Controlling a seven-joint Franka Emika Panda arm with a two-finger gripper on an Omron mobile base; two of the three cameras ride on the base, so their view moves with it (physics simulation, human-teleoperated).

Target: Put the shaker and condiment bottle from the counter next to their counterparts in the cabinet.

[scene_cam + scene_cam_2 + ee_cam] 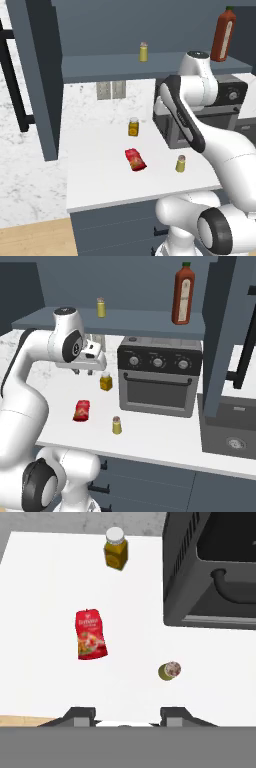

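The small yellow shaker (181, 163) (116, 426) (170, 671) stands upright on the white counter (100, 180) (165, 443) near its front edge. The flat red packet (135, 160) (81, 410) (90, 634) lies to its left. My gripper (82, 372) (128, 714) hangs well above both, pointing down, open, with nothing between its fingers. In the cabinet, a yellow shaker (143, 52) (101, 307) and a tall red sauce bottle (223, 35) (183, 293) stand on the shelf board (100, 67) (140, 321).
A squat orange-yellow jar (133, 127) (105, 381) (115, 549) stands further back on the counter. A dark toaster oven (160, 378) (210, 572) sits right of the items, under the shelf. The open cabinet door (42, 75) (220, 331) juts out over the counter.
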